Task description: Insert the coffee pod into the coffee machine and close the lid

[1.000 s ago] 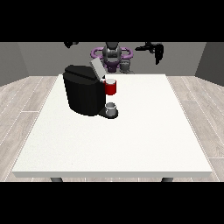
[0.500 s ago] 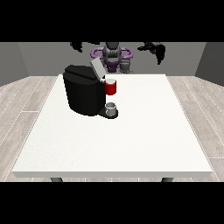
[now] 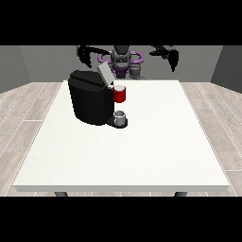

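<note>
Hands hung raised, well above the white rectangular table: one at the view's left, one at the view's right, finger positions impossible to tell. Boxy black coffee machine stood with its grey lid tilted up, a red thing at the machine.

Machine: black, on white table, lid raised.
Red thing: at the machine's front.
Hands: both raised above the table's far edge.
</note>
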Controlling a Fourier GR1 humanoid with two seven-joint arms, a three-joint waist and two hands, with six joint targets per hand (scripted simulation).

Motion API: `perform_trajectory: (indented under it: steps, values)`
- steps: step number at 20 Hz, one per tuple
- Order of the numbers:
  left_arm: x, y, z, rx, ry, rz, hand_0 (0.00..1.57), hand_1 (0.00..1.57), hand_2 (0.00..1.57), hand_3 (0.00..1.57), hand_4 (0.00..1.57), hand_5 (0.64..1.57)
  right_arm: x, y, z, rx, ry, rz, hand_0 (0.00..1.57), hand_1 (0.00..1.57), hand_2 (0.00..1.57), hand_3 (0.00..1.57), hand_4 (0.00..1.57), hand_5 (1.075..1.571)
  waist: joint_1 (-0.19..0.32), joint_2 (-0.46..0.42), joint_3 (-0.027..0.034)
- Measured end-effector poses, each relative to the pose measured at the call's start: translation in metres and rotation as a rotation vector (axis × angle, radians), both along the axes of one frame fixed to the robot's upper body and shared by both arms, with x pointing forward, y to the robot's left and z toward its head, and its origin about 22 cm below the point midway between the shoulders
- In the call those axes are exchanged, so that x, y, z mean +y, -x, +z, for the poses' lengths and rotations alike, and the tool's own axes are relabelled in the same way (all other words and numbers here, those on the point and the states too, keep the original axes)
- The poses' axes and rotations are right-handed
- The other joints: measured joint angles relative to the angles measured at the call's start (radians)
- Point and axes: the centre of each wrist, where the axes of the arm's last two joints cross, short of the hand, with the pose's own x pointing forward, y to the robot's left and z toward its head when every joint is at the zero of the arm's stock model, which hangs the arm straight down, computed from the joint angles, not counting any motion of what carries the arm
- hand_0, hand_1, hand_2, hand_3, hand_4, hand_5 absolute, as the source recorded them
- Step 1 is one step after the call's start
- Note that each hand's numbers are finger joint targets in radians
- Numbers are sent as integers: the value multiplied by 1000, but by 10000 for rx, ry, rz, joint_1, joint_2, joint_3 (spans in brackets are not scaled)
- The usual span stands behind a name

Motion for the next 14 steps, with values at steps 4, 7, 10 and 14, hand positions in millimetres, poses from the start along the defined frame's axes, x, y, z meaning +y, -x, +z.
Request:
perform_trajectory:
  steps: [4, 7, 10, 14]
  values:
    - [1, 7, 6, -200, -133, 204, 0, 0, 0, 0, 0, 1571, 2, -12, 5, -111, -49, 180, 0, 0, 0, 0, 0, 1571, -139, 422, -1]
    - [9, 11, 9, -297, -211, 333, 0, 0, 0, 0, 0, 1571, 8, -16, 3, -82, -24, 332, 0, 0, 0, 0, 0, 1571, -261, 646, -1]
    - [9, 14, 14, -429, -254, 465, 0, 0, 0, 0, 0, 1571, 18, -22, 4, -92, 99, 462, 0, 0, 0, 0, 0, 1571, -367, 757, -2]
    - [19, 19, 17, -591, -213, 599, 0, 0, 0, 0, 0, 1571, 18, -30, 11, -223, 314, 647, 0, 0, 0, 0, 0, 1571, -368, 930, -7]
